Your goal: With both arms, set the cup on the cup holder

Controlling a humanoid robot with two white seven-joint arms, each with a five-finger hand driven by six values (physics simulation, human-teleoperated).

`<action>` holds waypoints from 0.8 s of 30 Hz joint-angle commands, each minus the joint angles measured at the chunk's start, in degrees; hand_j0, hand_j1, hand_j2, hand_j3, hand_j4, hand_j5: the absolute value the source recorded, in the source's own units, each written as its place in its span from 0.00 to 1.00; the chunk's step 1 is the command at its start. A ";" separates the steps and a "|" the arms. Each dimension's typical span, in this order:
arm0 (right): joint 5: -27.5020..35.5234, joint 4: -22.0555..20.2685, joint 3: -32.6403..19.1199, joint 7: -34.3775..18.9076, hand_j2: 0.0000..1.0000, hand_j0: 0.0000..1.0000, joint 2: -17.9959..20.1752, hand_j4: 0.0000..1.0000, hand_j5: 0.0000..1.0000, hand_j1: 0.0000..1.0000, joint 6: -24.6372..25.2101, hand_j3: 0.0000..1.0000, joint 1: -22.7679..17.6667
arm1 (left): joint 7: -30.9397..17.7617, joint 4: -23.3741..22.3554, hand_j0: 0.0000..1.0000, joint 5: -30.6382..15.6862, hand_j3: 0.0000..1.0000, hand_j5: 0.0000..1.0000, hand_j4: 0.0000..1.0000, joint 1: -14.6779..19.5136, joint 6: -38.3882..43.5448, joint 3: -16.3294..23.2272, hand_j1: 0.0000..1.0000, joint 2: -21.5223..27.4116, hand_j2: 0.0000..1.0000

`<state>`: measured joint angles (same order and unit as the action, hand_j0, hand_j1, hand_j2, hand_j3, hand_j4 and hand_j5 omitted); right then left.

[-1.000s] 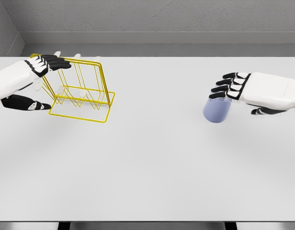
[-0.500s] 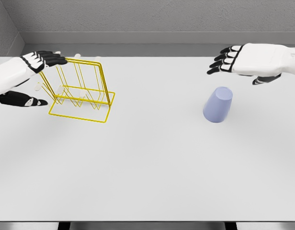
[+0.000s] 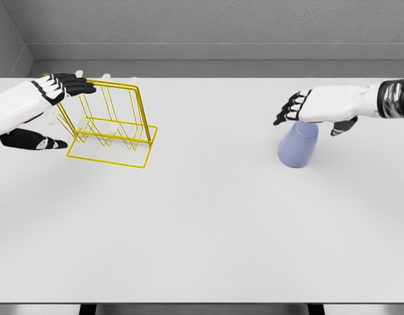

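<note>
We hover our right hand (image 3: 307, 107), fingers spread, over the cup (image 3: 298, 146); next we must grasp it.

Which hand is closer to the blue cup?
The right hand. It hovers just above the blue cup, fingers open, not gripping it. The left hand is far across the table, at the yellow cup holder.

The single head view looks down and forward from above the near edge of the white table (image 3: 208, 223).
</note>
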<state>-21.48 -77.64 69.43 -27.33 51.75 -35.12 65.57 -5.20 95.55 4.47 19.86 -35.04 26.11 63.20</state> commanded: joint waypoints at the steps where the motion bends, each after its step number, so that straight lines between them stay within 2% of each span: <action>1: 0.03 1.70 0.53 -0.09 1.00 1.00 -1.39 1.00 1.00 1.00 0.12 1.00 0.00 | 0.27 -0.01 1.00 -1.04 1.00 1.00 1.00 -0.18 0.04 -0.01 1.00 0.08 1.00; 3: -0.32 2.40 0.70 0.00 1.00 1.00 -2.01 1.00 1.00 1.00 0.12 1.00 0.00 | 0.27 0.26 1.00 -6.39 1.00 1.00 1.00 -1.41 0.04 0.08 1.00 -0.01 1.00; 6: -1.29 5.30 0.71 0.00 1.00 1.00 -3.94 1.00 1.00 1.00 0.12 1.00 -0.18 | 0.27 1.40 1.00 -18.08 1.00 1.00 1.00 -3.16 0.04 0.43 1.00 0.08 1.00; 7: -1.73 5.48 0.70 0.00 1.00 1.00 -4.38 1.00 1.00 1.00 0.12 1.00 -0.35 | 0.27 1.48 1.00 -19.76 1.00 1.00 1.00 -3.16 0.04 0.52 1.00 0.17 1.00; 10: -2.43 6.18 0.79 -0.09 1.00 1.00 -4.56 1.00 1.00 1.00 0.12 1.00 -0.79 | 0.27 3.68 1.00 -25.55 1.00 1.00 1.00 -6.15 0.04 0.69 1.00 1.05 1.00; 13: -2.87 6.45 0.79 -0.09 1.00 1.00 -4.56 1.00 1.00 1.00 0.12 1.00 -0.88 | 0.36 5.18 1.00 -28.28 1.00 1.00 1.00 -8.52 0.04 0.69 1.00 1.49 1.00; 20: -2.96 6.36 1.58 -0.09 1.00 1.00 -4.56 1.00 1.00 1.00 0.12 1.00 -1.06 | 0.36 7.11 1.00 -28.28 1.00 1.00 1.00 -11.86 0.04 0.43 1.00 3.51 1.00; 24: -2.96 5.92 1.58 -0.09 0.97 0.97 -4.56 0.97 0.97 0.97 0.12 0.97 -1.14 | 0.28 7.20 1.00 -28.20 1.00 1.00 1.00 -16.61 0.04 0.34 1.00 3.60 1.00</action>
<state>-24.66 -71.56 71.05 -27.47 47.18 -35.11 64.25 -4.87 102.58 -23.28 2.72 -35.04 26.52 66.44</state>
